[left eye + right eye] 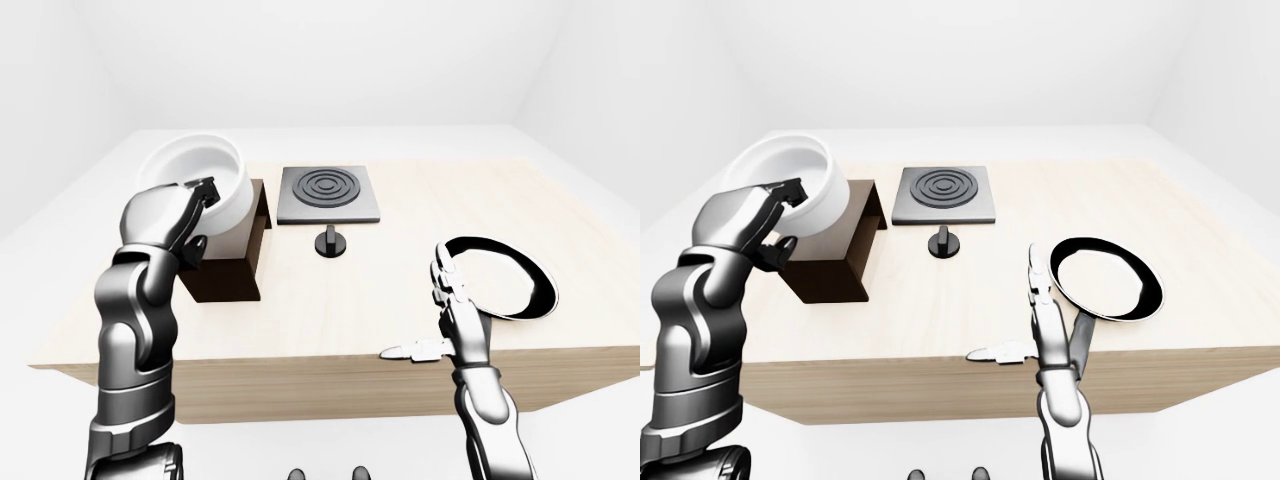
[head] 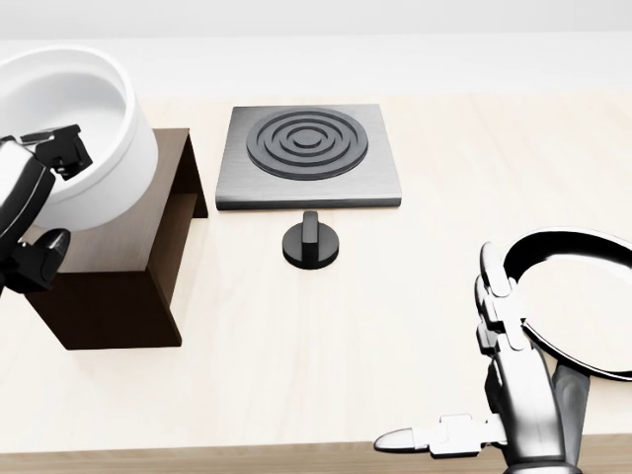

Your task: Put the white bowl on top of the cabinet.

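**White bowl over the cabinet, held at its rim by the left hand**

The white bowl (image 2: 69, 128) is at the left of the head view, directly above the top of the dark brown cabinet (image 2: 118, 286). The left hand (image 1: 190, 215) holds it at the near rim: one finger goes over the rim into the bowl, and another presses on the outer wall, so the fingers are closed on the bowl's wall. The bowl stands almost upright, with its opening toward the top. It is held in the air, well above the cabinet top.

The relation that matters: the bowl is already over the cabinet, and the left hand is the only hand near it. I judge that what remains is to lower it and to let go, pulling the fingers toward the bottom of the view.

The right hand (image 2: 504, 395) is well apart, at the table's (image 2: 395, 316) near edge, fingers spread and holding nothing, just beside a black frying pan (image 1: 1108, 278). The pan is cut off at the right edge of the head view. A stove plate (image 2: 308, 153) and its knob (image 2: 311, 245) lie between.
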### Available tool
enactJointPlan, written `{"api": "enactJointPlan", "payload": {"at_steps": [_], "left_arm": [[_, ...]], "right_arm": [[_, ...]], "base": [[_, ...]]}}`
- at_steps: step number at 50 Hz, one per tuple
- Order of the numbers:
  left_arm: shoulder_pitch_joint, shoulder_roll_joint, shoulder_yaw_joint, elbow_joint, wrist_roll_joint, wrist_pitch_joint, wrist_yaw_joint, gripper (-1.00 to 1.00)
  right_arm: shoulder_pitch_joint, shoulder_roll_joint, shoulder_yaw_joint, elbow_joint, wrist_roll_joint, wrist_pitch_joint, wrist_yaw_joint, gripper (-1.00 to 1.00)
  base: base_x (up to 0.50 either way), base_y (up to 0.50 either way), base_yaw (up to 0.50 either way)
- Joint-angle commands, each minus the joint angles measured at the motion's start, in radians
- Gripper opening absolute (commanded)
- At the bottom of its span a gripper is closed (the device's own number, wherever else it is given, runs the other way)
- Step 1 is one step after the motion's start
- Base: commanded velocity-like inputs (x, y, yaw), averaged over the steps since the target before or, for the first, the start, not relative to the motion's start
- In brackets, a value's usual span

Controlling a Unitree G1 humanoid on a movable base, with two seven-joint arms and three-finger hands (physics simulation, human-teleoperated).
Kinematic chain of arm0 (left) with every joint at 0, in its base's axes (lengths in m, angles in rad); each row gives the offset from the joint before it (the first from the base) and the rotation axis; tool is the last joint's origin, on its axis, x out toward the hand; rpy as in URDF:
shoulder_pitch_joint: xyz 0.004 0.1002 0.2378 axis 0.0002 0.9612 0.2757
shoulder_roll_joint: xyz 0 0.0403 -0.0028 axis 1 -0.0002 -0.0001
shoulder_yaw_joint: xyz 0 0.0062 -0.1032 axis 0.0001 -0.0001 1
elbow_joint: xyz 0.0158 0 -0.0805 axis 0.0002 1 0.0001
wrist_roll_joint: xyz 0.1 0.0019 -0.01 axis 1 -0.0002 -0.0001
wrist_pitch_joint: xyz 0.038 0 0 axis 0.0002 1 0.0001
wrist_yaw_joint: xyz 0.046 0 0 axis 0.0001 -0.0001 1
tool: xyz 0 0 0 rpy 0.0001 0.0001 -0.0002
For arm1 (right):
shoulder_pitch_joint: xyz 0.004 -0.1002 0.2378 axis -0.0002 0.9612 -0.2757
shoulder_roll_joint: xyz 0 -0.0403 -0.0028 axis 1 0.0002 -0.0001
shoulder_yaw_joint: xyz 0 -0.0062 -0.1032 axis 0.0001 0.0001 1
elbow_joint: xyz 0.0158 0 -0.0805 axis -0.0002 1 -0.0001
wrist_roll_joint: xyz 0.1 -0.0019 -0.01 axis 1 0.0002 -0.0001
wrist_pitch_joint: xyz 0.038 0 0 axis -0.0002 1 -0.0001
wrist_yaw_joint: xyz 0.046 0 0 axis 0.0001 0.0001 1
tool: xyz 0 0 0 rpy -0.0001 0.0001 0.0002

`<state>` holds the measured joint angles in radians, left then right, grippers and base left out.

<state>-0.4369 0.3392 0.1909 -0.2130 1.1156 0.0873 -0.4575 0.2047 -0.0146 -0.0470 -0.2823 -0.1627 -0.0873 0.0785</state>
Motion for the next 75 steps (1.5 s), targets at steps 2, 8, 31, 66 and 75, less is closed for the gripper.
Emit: {"api": "enactJointPlan", "payload": {"at_steps": [2,8,31,66,75], "left_arm": [[-0.03,0.006,0.001,0.025,0.034,0.0,0.057,-1.0],[-0.028,0.006,-0.001,0.05,0.028,0.0,0.077,-1.0],[-0.016,0.013,-0.003,0.141,-0.01,0.0,0.146,-1.0],[0.004,0.033,0.012,0.161,-0.009,0.0,0.16,-1.0],[0.009,0.028,0.009,0.164,-0.007,0.0,0.165,-1.0]], "right_arm": [[0.004,0.001,0.003,-0.003,-0.002,0.0,0.0,1.0],[0.001,0.0,0.001,-0.002,0.0,0.0,0.0,1.0],[0.0,0.0,0.008,0.012,-0.007,0.0,-0.005,1.0],[-0.004,-0.001,0.019,0.032,-0.018,0.0,-0.012,1.0],[0.0,-0.001,0.02,0.031,-0.018,0.0,-0.012,1.0]], "base": [[0.0,0.0,0.0],[0.0,0.0,0.0],[0.0,0.0,0.0],[0.0,0.0,0.0],[0.0,0.0,0.0]]}}
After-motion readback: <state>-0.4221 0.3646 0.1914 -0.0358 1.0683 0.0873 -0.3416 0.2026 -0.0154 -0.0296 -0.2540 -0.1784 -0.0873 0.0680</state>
